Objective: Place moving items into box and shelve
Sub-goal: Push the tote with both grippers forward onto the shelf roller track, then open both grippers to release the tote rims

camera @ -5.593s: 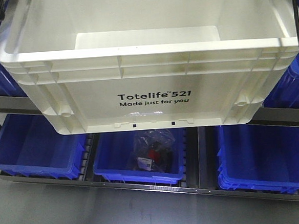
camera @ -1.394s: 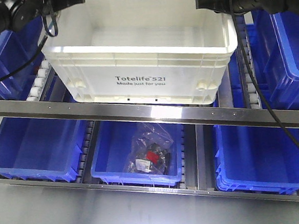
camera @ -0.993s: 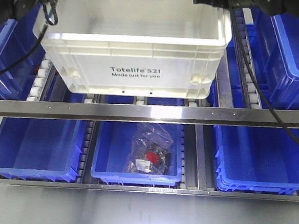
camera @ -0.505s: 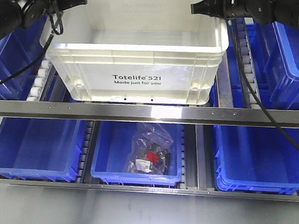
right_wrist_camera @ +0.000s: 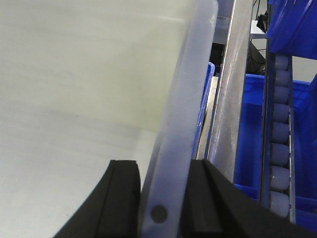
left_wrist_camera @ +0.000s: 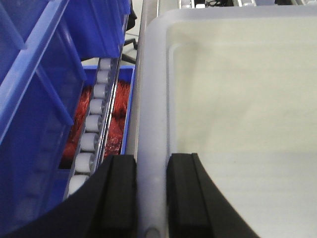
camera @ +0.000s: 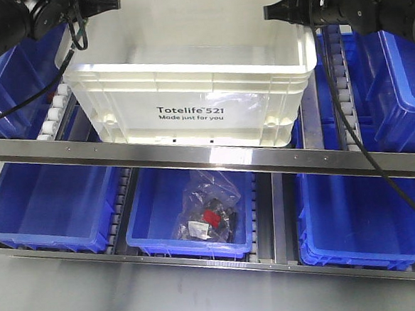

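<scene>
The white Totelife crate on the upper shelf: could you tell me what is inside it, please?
Only bare pale walls and floor show inside the white crate in both wrist views and the front view. No fruit is visible, though the near wall hides part of its floor.

One white crate (camera: 189,93), six blue bins (camera: 50,202).

Two arms, mostly black. Left arm (camera: 2,24): rounded matte-black housing, cylindrical segments, narrowing toward left tool (camera: 104,2). Loose black cable (camera: 18,97) looping off it. Right arm (camera: 382,4): same bulky black cylinders, glossy highlights, tapering to blunt right tool (camera: 277,11). Long black cable (camera: 348,124) trailing from it. Wrist views: flat black fingers (left_wrist_camera: 119,198), squared tips, ridged inner edges, curved outer shoulders; right-side fingers (right_wrist_camera: 121,198) alike. Screws and markings not discernible.
</scene>
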Robot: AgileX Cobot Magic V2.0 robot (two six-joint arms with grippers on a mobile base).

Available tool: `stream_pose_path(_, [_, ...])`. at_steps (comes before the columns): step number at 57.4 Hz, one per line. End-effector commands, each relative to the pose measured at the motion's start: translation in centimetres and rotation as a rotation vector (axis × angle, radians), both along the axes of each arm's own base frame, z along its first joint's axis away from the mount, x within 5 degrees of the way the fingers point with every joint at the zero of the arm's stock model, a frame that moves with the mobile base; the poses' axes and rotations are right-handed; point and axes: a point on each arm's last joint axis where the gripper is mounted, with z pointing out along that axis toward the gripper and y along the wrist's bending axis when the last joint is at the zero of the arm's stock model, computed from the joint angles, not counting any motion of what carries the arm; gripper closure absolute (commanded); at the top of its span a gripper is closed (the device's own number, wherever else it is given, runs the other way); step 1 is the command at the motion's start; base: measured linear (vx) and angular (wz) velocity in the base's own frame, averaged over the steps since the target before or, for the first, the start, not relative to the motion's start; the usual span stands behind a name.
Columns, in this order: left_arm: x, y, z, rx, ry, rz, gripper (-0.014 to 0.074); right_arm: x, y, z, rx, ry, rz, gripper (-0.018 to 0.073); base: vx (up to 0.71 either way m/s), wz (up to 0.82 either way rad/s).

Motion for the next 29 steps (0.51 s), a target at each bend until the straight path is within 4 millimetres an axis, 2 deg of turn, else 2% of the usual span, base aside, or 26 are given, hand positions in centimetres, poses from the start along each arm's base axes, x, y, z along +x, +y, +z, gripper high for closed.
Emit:
stream_pose_path(1, [-1.61,-1.28,7.00,-0.062,-0.257,-0.091,0.0542,-0.90,1.09,6.57,0.048,-0.297,0.075,0.0480,0.00,0.00])
stream_pose_path(9, [-1.61,-1.29,6.99,-0.073,-0.255,-0.090,0.0437,-0.90,1.09,6.55,0.054,-0.294,0.072,0.0335,0.00,0.00])
stream_pose_path(18, [-1.61,-1.29,6.99,-0.073,-0.255,-0.090,0.0239,-0.90,1.09,6.57,0.055,-0.296,0.072,0.0164,0.00,0.00])
stream_pose_path(23, [-1.61,-1.29,7.00,-0.071,-0.256,-0.091,0.0143,-0.89,1.11,6.63,0.057,-0.302,0.074,0.0113,0.00,0.00])
stream_pose_path(29, [-1.61,-1.29,6.99,-0.071,-0.256,-0.090,0.0060,-0.89,1.12,6.66,0.057,-0.305,0.075,0.0106,0.00,0.00])
